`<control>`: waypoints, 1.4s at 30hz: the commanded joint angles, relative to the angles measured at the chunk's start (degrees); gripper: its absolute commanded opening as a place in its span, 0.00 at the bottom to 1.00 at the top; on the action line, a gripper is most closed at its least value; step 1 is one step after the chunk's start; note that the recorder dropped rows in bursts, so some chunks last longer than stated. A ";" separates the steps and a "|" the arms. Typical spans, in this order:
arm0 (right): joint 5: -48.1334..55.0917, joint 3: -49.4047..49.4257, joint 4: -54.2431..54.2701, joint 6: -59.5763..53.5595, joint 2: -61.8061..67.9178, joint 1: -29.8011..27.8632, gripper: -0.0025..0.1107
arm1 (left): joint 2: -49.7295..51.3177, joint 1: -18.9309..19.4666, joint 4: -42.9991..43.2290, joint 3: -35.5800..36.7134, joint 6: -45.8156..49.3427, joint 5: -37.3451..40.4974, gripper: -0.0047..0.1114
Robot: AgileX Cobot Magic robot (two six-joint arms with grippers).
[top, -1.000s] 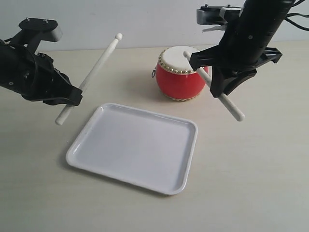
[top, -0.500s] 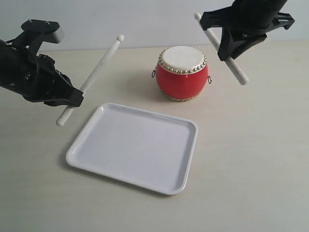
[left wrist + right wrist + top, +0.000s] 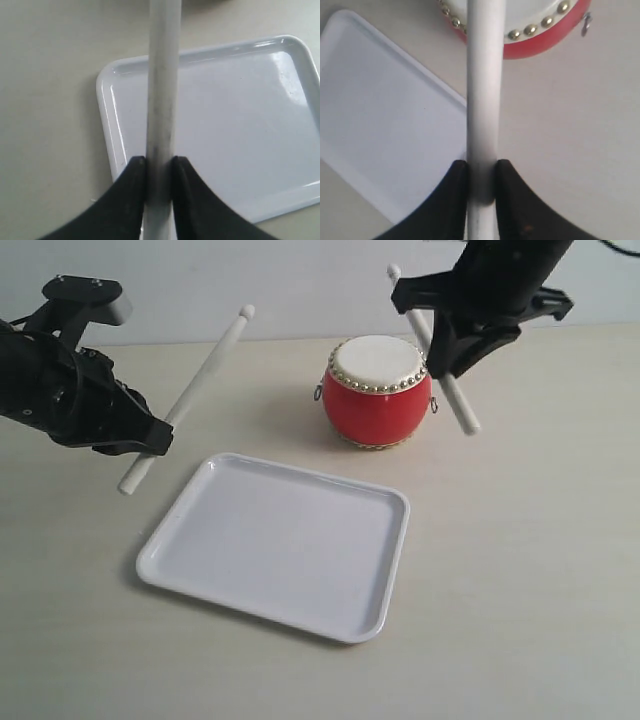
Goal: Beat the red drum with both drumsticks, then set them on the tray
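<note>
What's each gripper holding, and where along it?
The left gripper clamps one drumstick near its lower end; the right gripper clamps the other drumstick about mid-shaft.

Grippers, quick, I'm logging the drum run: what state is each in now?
Left gripper: shut on the left drumstick.
Right gripper: shut on the right drumstick.

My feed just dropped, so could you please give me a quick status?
Left tool shut on one drumstick, beside the tray. Right tool shut on the other drumstick, raised by the drum. Tray bare, nothing blocking.
</note>
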 commanded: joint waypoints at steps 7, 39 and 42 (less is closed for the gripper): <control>0.06 14.16 -4.23 -6.24 -11.82 -7.19 0.02 | 0.78 -3.69 1.57 -5.06 1.45 3.97 0.04; -2.67 21.42 0.10 -12.74 -15.44 -9.72 0.02 | 19.68 -8.77 14.78 -33.43 -8.03 27.35 0.04; -1.66 21.42 -0.08 -12.65 -15.44 -9.72 0.02 | 19.68 -8.86 15.19 -33.56 -8.03 26.02 0.04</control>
